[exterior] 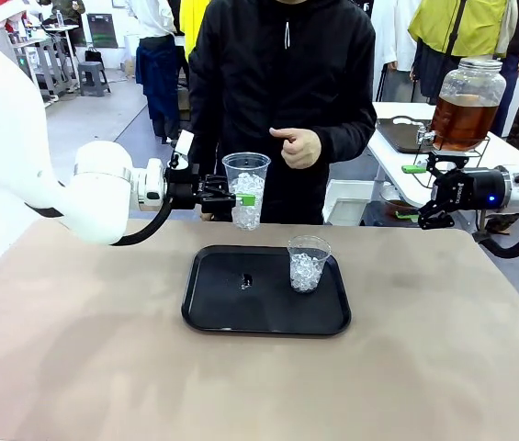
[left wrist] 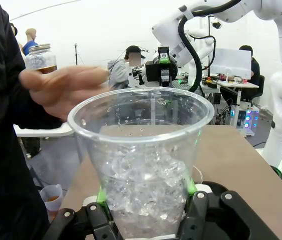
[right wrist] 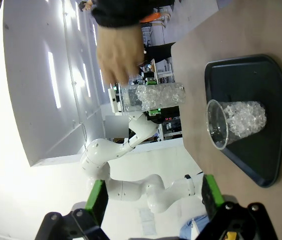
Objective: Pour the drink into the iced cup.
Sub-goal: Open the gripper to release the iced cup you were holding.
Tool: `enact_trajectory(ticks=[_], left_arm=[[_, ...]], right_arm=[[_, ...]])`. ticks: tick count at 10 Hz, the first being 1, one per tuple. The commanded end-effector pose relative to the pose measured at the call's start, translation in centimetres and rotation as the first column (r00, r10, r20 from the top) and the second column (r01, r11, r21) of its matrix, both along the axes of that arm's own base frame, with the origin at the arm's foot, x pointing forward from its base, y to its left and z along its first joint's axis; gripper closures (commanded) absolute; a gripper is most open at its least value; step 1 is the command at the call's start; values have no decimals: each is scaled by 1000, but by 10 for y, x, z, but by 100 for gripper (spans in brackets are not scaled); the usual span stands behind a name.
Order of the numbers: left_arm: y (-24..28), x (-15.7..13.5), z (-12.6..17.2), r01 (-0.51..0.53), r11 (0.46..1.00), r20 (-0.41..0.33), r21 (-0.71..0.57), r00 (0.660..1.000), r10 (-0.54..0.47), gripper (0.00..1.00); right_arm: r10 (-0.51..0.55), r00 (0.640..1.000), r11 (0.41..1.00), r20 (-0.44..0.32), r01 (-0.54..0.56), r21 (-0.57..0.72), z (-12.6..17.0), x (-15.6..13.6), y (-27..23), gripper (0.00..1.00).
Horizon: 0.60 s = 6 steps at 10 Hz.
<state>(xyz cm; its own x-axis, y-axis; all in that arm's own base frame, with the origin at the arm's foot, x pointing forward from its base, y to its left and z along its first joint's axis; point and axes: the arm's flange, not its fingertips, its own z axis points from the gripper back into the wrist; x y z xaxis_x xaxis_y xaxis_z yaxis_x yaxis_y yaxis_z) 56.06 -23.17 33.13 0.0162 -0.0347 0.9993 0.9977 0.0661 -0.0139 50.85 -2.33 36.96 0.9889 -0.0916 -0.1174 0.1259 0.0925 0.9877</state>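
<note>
Front: the left gripper clamps the tall iced cup aloft behind the tray. The amber drink sits in the dispenser jar, near the open right gripper.
Left wrist: the thin, squeezed cup could buckle and slip.
Right wrist: pads apart, empty.

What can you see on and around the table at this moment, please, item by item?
tall clear plastic cup of ice: one, clear, held in the air over the table's far edge, behind the tray
short clear plastic cup of ice: one, clear, standing on the tray's right part
black rectangular tray: one, black, middle of the table
small wet patch: one, clear, near the tray's centre
glass dispenser jar of amber-brown drink: one, clear and amber, far right beyond the table
tan table: one, tan, foreground
person's hand: one, raised just right of the tall cup
left gripper: one, black, shut on the tall cup
right gripper: one, black, open, below the jar
</note>
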Motion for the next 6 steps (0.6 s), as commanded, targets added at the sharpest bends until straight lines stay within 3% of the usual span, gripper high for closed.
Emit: enact_trajectory(ticks=[1, 6], left_arm=[[0, -2, 5, 3, 1000, 19, -7, 1000, -3, 36], [0, -2, 5, 3, 1000, 19, -7, 1000, -3, 36]], right_arm=[[-6, 1000, 1000, 3, 6, -4, 1, 0, 1, 0], [-6, 1000, 1000, 3, 6, -4, 1, 0, 1, 0]])
